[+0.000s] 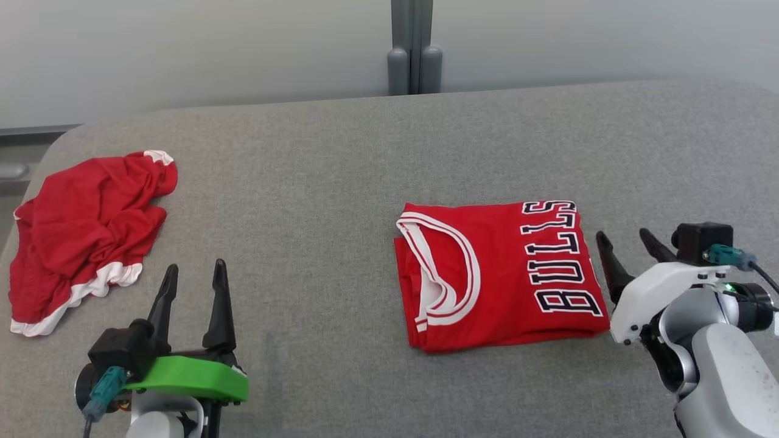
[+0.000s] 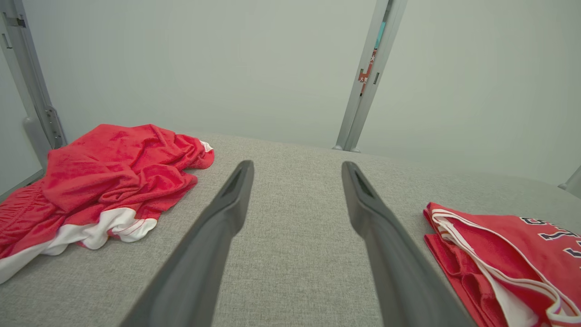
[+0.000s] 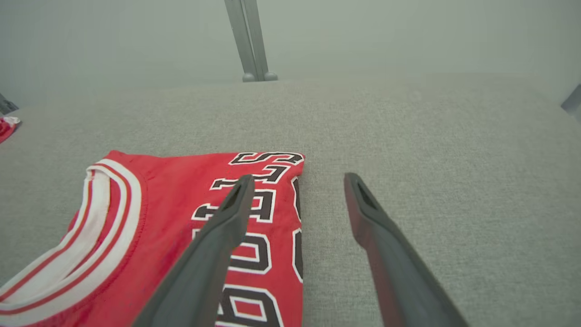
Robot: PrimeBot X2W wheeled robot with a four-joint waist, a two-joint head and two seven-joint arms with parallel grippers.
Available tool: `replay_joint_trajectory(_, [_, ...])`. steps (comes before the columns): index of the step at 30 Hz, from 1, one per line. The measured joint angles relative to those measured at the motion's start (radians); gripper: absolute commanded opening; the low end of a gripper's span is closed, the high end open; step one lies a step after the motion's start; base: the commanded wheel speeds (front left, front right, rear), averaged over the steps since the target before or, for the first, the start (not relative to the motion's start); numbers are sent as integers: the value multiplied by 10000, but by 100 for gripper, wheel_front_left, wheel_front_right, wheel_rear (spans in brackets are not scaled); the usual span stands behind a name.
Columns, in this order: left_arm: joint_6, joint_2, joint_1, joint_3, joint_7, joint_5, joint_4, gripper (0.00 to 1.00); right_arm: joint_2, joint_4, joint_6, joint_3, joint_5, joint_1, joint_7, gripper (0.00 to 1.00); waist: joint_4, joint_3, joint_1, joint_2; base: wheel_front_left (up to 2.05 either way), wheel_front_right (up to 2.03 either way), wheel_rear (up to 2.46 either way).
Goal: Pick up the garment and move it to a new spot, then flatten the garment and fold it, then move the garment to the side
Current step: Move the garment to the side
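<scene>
The grey surface (image 1: 341, 152) spreads ahead of both tools. A crumpled red garment (image 1: 85, 225) with white trim lies ahead of the left tool (image 1: 196, 266), to its outer side and apart from it. The folded jersey (image 1: 499, 274), red with BULLS lettering, lies flat just beside the right tool (image 1: 623, 235), on its inner side. In the right wrist view one finger stands over the lettered edge and the other over bare surface. Both tools are spread wide and hold nothing. Folding looks done, so the step in hand is probably moving the jersey aside. For that, the right tool would need to lower onto the lettered edge, pinch all layers together, and carry them without spilling the fold
</scene>
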Motion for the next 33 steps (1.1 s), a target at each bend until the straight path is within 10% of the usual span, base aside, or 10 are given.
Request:
replay_joint_trajectory(6, [0,19,-377,-161,0,25,-82,100,-132,723,0,-144,130,-665,2602,100,149,492,0,0,0,0,0])
replay_joint_trajectory(23, [0,77,-783,-328,0,-8,-40,100,-378,2740,13,174,656,-1831,4174,100,697,1282,0,0,0,0,0])
replay_joint_trajectory(24, [0,84,-790,-330,0,-8,-42,100,-376,2767,13,203,686,-1873,4259,85,690,1314,0,0,0,0,0])
replay_joint_trajectory(26, [0,107,-817,-349,0,-8,-42,100,-441,2790,13,328,734,-2002,4305,0,653,1395,0,0,0,0,0])
replay_joint_trajectory(33, [0,265,-1026,-378,2,73,-244,100,-1465,2485,23,1513,539,-2714,4015,0,274,1695,0,0,0,0,0])
